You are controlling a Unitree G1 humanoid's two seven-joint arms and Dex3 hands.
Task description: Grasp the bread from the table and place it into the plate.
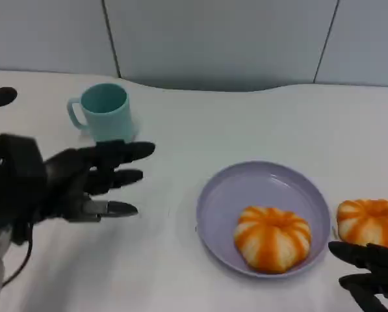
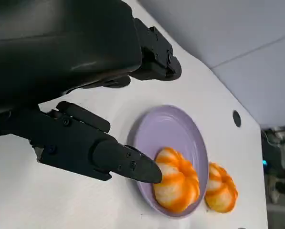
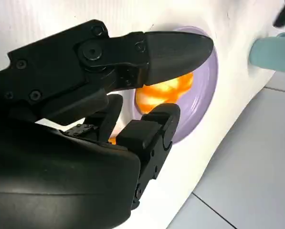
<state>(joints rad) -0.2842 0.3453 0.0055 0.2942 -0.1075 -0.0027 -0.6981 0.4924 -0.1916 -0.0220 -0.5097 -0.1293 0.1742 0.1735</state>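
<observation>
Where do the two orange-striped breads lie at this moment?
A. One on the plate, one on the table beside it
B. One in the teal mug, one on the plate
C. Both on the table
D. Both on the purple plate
A: one bread sits on the purple plate, while the other bread rests on the table by the plate's rim, near the right hand.

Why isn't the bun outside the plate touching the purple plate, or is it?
Apart. In the head view, a strip of white table separates the round orange-and-white striped bread bun from the rim of the round purple plate.
</observation>
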